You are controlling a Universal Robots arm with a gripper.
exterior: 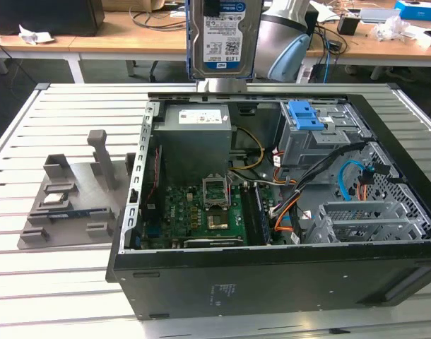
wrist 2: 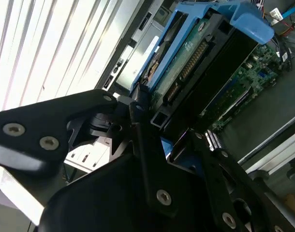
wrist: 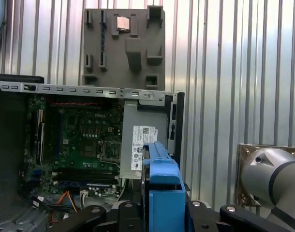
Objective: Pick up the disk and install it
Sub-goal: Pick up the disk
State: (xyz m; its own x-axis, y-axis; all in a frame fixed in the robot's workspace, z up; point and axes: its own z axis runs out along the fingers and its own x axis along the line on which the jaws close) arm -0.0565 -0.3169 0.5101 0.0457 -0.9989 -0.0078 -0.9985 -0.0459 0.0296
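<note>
The disk (exterior: 224, 35), silver with a blue-and-white label, hangs upright in the air above the far wall of the open computer case (exterior: 272, 272). In both wrist views my gripper (wrist: 163, 212) is shut on the disk's (wrist: 162, 179) blue carrier frame, with black fingers (wrist 2: 138, 125) on either side. The second wrist view shows the disk (wrist 2: 196, 58) edge-on with its connector side exposed, and the motherboard (wrist 2: 254, 77) lies beyond it. The grey drive cage (exterior: 321, 141) with its blue latch (exterior: 305, 114) stands at the case's far side toward the exterior view's right.
Inside the case are a grey power supply (exterior: 196, 134), the motherboard (exterior: 201, 212), orange and black cables (exterior: 293, 205) and a metal bracket (exterior: 364, 219). A grey fixture tray (exterior: 67, 201) holding a small square chip (exterior: 54, 198) lies on the slatted table (exterior: 46, 282).
</note>
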